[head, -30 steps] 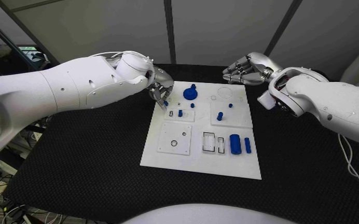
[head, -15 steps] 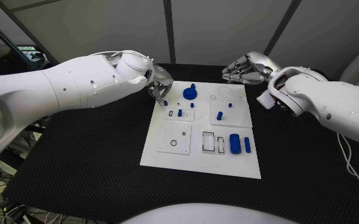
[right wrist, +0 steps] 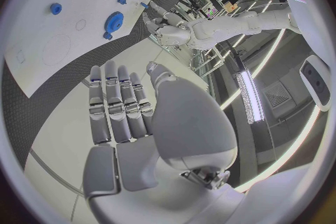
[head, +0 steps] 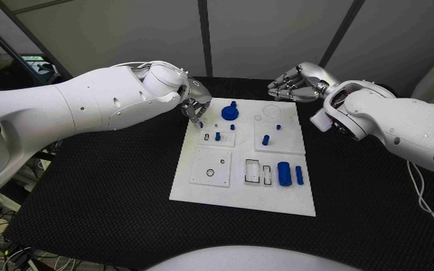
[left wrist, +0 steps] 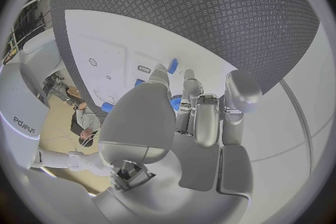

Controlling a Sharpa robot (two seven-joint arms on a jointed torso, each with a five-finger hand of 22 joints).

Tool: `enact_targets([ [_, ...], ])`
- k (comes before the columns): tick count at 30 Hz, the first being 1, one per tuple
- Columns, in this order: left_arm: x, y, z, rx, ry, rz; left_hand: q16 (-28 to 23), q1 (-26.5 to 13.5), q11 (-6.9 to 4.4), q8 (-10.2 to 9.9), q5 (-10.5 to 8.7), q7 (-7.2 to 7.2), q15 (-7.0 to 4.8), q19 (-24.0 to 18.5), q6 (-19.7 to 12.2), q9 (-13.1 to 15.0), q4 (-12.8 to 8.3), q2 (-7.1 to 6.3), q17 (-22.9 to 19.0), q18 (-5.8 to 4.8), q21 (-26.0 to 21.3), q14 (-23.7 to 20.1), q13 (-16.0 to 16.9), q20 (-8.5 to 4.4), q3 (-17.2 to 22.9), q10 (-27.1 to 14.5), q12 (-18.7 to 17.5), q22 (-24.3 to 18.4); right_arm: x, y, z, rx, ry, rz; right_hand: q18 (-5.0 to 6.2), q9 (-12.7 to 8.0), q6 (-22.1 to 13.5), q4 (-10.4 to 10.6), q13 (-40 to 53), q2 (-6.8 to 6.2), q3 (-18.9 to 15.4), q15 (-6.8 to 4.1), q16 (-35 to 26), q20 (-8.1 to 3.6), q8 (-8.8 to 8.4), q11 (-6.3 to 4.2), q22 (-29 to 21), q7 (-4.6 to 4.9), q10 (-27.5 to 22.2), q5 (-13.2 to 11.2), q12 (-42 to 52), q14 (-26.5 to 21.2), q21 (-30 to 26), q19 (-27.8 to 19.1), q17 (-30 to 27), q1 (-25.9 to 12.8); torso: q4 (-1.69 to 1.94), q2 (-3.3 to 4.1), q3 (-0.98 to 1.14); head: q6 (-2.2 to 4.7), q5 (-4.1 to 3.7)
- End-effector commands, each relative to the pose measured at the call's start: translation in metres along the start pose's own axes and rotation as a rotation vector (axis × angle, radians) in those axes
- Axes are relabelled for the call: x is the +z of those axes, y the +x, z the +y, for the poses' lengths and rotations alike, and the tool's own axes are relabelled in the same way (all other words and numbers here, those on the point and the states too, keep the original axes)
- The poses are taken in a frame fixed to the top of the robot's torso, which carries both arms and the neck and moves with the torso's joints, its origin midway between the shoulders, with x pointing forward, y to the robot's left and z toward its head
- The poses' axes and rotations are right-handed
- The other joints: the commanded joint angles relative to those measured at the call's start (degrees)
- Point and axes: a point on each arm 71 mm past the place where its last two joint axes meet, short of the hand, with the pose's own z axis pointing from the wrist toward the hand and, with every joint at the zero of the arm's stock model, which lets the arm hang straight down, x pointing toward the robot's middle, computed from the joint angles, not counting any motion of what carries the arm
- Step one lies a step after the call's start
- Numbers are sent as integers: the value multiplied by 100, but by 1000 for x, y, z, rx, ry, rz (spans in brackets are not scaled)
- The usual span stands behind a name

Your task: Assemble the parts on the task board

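Observation:
The white task board point(head: 237, 191) lies in the middle of the table. On it stand a blue gear point(head: 231, 113), a few small blue pegs point(head: 266, 139) and two blue cylinders point(head: 285, 174) near the right edge. My left hand point(head: 195, 108) hangs over the board's far left corner, fingers drawn together, close to a small blue part point(head: 200, 124) that stands on the board. The left wrist view shows these fingertips point(left wrist: 160, 75) just above the board point(left wrist: 105, 39). My right hand point(head: 296, 86) hovers beyond the far right corner, holding nothing, its fingers point(right wrist: 112, 102) side by side.
The black table point(head: 108, 177) runs wide around the board on all sides. Grey wall panels stand behind it. Empty slots point(head: 258, 172) and a round recess point(head: 210, 173) mark the board's near half. In the right wrist view the gear point(right wrist: 114, 21) lies ahead of the fingers.
My left hand has crept slightly to the right over the board's corner. The right hand and the parts on the board stay where they were.

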Motion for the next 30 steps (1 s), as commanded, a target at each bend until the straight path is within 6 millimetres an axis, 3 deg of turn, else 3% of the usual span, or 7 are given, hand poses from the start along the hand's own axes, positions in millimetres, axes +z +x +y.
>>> enact_targets([
  [1, 1, -1, -2, 16, 16, 0, 39, 48, -22, -12, 30, -25, -39, 11, 24, -6, -4, 29, 894, -152, -4, 236, 4, -25, 44, 24, 0, 754, 1, 0, 2, -1, -10, 4, 34, 7, -37, 5, -4, 31, 24, -10, -6, 6, 14, 2, -2, -13, -39, 22, 22, -43, -38, 38, -6, 10, -2, 3, 2, -1, 5],
  [30, 5, 4, -7, 13, 33, 34, 50, 140, -34, -60, 33, -38, -47, 17, 44, -32, -22, 133, 907, -154, -5, 243, 16, -28, 129, 41, -4, 764, 1, 1, 3, 0, -13, 8, 34, 7, -38, 6, -4, 37, 29, -11, -5, 7, 15, 1, -2, -14, -39, 25, 23, -42, -43, 41, -8, 9, 2, -1, 2, -26, -7],
])
